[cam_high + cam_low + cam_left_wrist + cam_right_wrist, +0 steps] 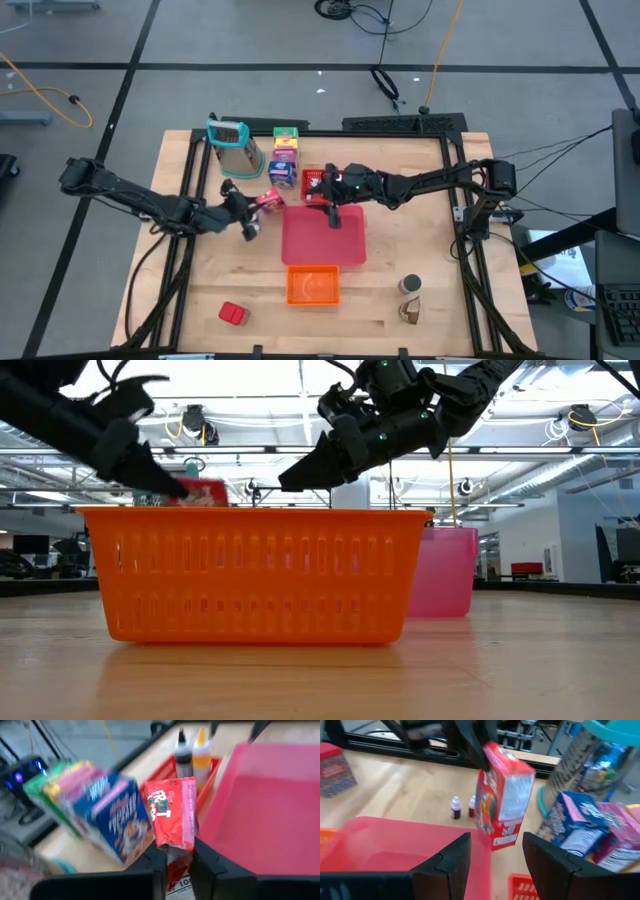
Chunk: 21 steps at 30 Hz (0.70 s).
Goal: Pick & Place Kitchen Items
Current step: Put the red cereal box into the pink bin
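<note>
**Mia:** Just beside the pink tray [322, 238], on its left, the left gripper [262, 203] has its fingers squeezed on the red food box [172, 812]. See it in the left wrist view? The two dark fingers pinch the bottom of the box.

**Ben:** Is the box on the table?

**Mia:** I think it is up in the air. In the right wrist view the red food box looks tilted and off the wood, and in the low view it shows above the rim of the orange basket [255, 575].

**Ben:** So which step is this?

**Mia:** The picking-up part looks done. Now comes the carrying part.

**Ben:** What is the right gripper [333, 214] doing?

**Mia:** It hangs over the far end of the pink tray with its fingers partly open. It holds nothing.

**Ben:** Where are the other boxes?

**Mia:** The blue box [117, 817] stands near the red one, with the purple, yellow and green boxes in a row behind it. The metal grater [235, 146] stands beside them.

**Ben:** What comes next?

**Mia:** My guess is the box goes over the pink tray, since it is so close. The left arm has to keep the squeeze tight, swing right, and not bump the right gripper. Then the fingers let go.
</note>
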Tool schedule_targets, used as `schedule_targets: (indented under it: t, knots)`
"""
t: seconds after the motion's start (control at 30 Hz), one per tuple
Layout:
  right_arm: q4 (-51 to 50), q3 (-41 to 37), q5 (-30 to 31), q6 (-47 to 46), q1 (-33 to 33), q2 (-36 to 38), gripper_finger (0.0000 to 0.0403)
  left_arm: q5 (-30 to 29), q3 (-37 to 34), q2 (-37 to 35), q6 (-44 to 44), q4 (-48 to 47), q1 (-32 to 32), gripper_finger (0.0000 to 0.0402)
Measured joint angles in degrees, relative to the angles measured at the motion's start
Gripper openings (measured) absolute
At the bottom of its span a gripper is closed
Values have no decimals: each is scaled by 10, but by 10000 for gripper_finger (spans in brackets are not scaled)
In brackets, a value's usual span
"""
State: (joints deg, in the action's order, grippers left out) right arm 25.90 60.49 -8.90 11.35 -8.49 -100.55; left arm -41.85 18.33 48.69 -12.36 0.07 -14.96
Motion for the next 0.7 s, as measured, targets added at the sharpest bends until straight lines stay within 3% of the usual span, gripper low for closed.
schedule_targets:
  t: [0.3, 0.53, 0.7]
  knots:
    - [-17, 0, 13, -1, -7, 0, 172, -1, 0, -1, 133, 137, 0, 43]
    - [36, 0, 8, -7, -4, 0, 181, 40, 25, 1, 170, 141, 0, 35]
    - [57, 0, -33, -21, -1, 0, 191, 45, 54, 37, 181, 132, 1, 39]
